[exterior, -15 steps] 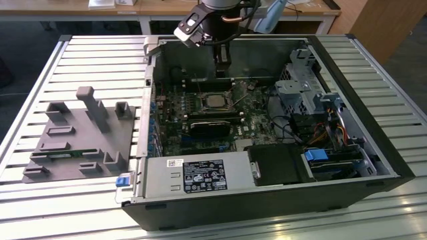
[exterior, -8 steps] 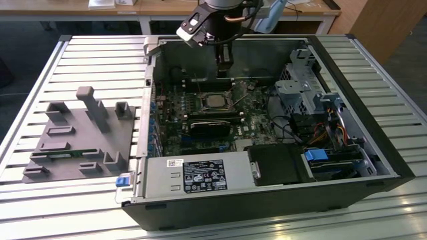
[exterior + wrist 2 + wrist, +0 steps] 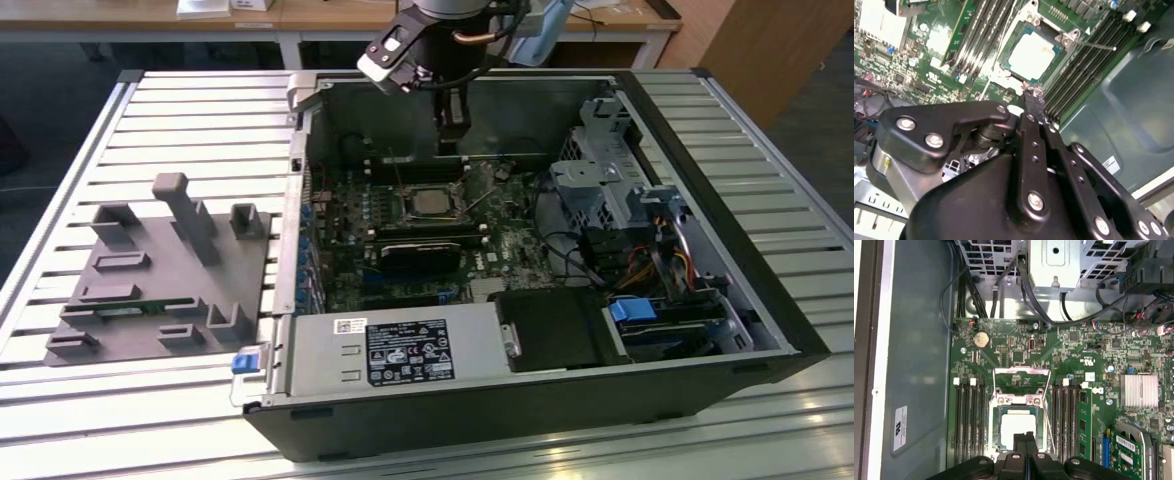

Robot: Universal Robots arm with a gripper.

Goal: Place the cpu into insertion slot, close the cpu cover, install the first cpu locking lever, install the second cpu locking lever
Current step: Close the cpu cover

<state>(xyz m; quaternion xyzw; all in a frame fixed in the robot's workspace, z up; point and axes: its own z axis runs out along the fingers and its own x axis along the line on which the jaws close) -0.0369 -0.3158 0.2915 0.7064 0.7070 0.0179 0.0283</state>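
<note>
- Jaws pressed together, gripping nothing, poised right at the near edge of the small, pale silvery square cpu point(image 3: 1016, 426).
- The chip lies flat in the black-rimmed square insertion slot point(image 3: 994, 435), just beyond the tips.
- The thin silvery hinged cpu cover point(image 3: 1021, 371) stands open past the chip. It looks light and stiff, so nudge its frame edge and spare the fragile chip.

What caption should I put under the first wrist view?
Shut gripper near the cpu seated in the insertion slot, cpu cover raised open.
</note>
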